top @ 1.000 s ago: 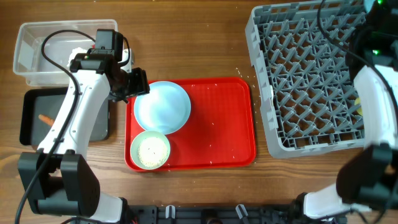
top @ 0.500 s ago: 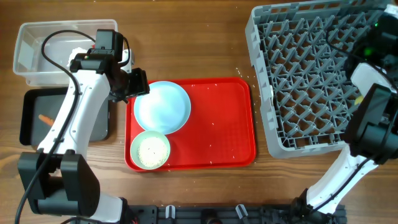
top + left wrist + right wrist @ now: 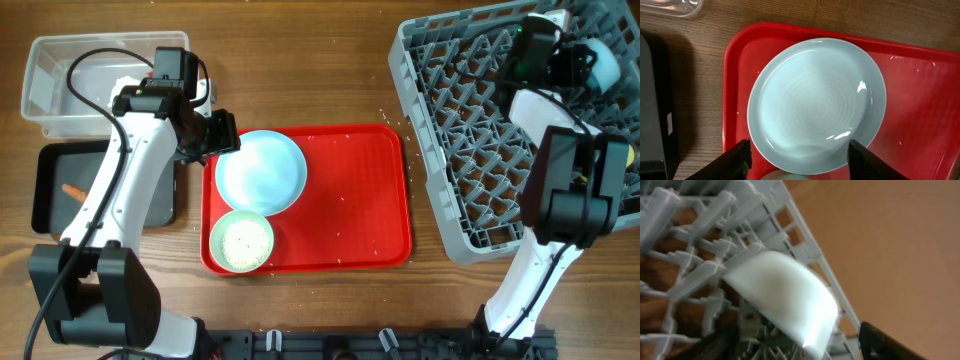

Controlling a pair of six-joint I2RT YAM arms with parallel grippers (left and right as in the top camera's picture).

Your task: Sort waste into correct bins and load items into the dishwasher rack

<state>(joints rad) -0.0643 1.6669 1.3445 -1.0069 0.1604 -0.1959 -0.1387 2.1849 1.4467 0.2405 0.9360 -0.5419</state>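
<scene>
The light-blue plate (image 3: 262, 170) (image 3: 817, 102) lies on the red tray (image 3: 360, 200). My left gripper (image 3: 224, 136) (image 3: 800, 160) hovers over its left rim, open, with a finger either side of the edge. A pale green bowl (image 3: 241, 241) of rice sits in front of the plate. At the far right corner of the grey dishwasher rack (image 3: 470, 120), a pale whitish-blue bowl (image 3: 603, 60) (image 3: 785, 295) leans on the pegs. My right gripper (image 3: 580, 58) (image 3: 800, 347) stands open just left of it, its fingers clear of the bowl's sides. The carrot-like stick (image 3: 72, 191) lies in the black tray (image 3: 45, 215).
The clear tub (image 3: 50, 100) sits behind the black tray at far left. Loose rice grains (image 3: 345, 195) dot the red tray. A bit of yellow (image 3: 630, 155) shows in the rack beside my right arm. Bare wood separates tray and rack.
My right arm has swung from the rack's right edge to its far corner. Its gripper has opened with the bowl to its right. The rack has turned slightly. The left arm is still.
</scene>
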